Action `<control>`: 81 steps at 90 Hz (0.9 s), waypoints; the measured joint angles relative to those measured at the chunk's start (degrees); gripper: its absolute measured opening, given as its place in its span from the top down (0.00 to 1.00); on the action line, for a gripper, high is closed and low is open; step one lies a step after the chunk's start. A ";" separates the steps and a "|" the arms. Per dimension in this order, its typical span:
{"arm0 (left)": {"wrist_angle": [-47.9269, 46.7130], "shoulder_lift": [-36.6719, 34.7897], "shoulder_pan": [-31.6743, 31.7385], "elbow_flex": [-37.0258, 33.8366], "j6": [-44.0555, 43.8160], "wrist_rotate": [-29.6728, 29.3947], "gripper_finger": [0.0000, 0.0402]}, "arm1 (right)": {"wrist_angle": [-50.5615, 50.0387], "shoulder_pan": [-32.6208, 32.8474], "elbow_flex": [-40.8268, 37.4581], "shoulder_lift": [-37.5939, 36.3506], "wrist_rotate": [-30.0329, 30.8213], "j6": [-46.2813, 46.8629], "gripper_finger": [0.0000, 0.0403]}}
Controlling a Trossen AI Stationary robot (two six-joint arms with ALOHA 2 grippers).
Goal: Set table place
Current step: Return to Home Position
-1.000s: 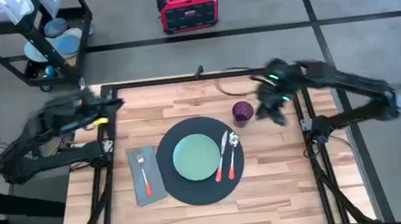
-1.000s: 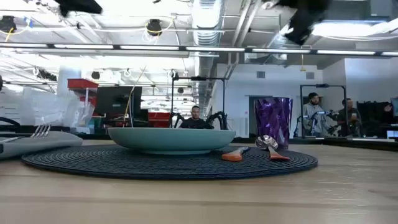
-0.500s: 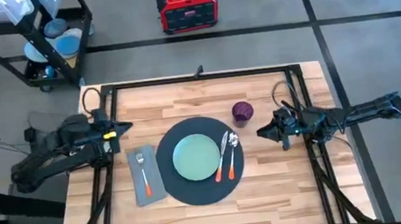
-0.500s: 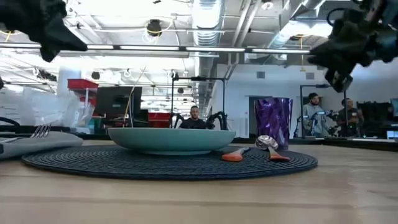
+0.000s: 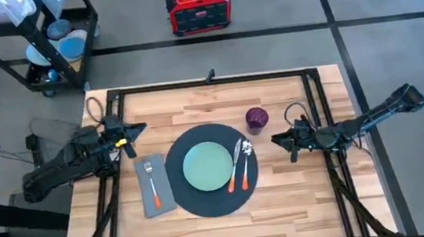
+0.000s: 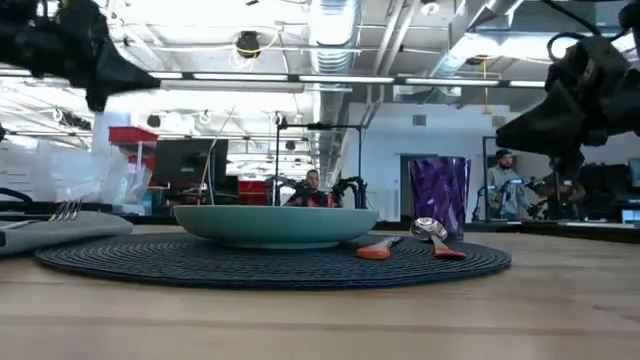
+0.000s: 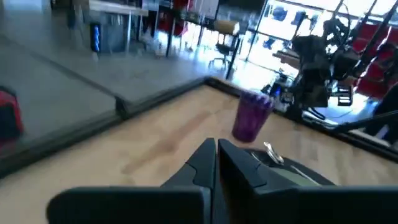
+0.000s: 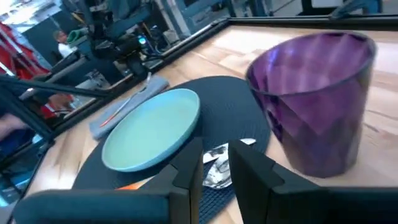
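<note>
Black-grey placemat (image 5: pixel 213 203) between both jaws

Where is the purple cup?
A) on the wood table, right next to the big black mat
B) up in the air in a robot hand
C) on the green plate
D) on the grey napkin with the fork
A: the purple cup stands on the bare wood of the table, just past the edge of the black mat.

Robotics lab: bare ceiling ducts (image 6: pixel 335 25) and strip lights (image 6: pixel 230 77) overhead, concrete floor (image 5: pixel 268 49), a person (image 6: pixel 503 185) far beyond the right gripper (image 5: pixel 276 138).
</note>
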 joint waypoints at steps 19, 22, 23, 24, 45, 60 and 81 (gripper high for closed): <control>18.86 0.27 -8.06 -10.98 -4.02 -2.94 1.00 | -4.78 -1.60 -0.02 0.75 0.03 1.09 0.84; 21.50 0.92 -9.51 -11.74 -2.98 -4.12 1.00 | -5.29 -1.65 -0.03 0.98 0.02 1.51 0.84; 22.30 1.16 -10.01 -11.99 -2.88 -4.68 1.00 | -5.56 -1.65 -0.04 0.98 0.01 1.67 0.84; 22.94 1.39 -10.51 -12.19 -2.72 -5.26 1.00 | -5.84 -1.64 -0.04 1.02 0.01 1.90 0.84; 23.99 1.77 -17.49 -12.56 -2.50 -12.84 1.00 | -7.42 -1.57 -0.04 1.38 0.02 2.61 0.84; 24.04 1.77 -18.74 -12.55 -1.38 -16.44 1.00 | -9.13 -1.56 -0.04 1.77 0.03 2.61 0.84; 23.95 1.77 -18.74 -12.60 -0.38 -17.19 1.00 | -9.77 -1.59 -0.07 1.77 1.47 1.82 0.84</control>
